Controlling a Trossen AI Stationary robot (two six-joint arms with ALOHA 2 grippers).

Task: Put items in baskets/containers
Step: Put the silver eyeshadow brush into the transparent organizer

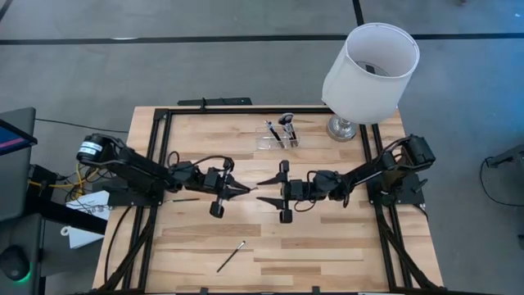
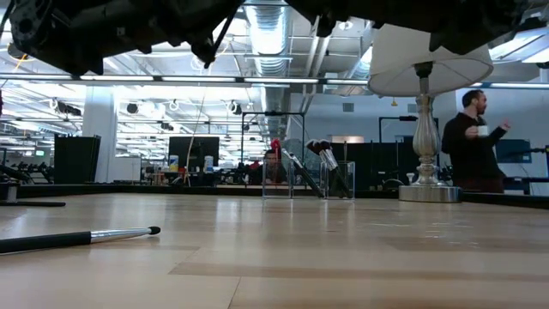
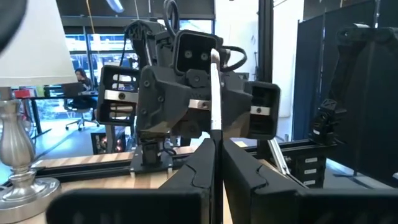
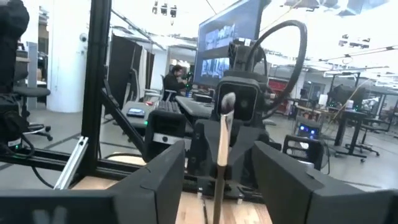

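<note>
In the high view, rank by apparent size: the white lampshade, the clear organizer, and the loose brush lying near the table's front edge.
Largest to smallest as they look from above:
1. white lampshade
2. clear organizer
3. loose brush
The lampshade sits higher, nearer the camera, so it looks bigger. Organizer and brush span similar lengths; the brush is far thinner.

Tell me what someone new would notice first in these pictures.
Probably the two grippers meeting tip to tip above the table's middle: the left gripper is shut on a dark-handled brush, and the right gripper is spread open around it. Next, the big white lamp at the far right corner, beside the clear organizer holding a few brushes. One brush lies alone near the front edge.
</note>
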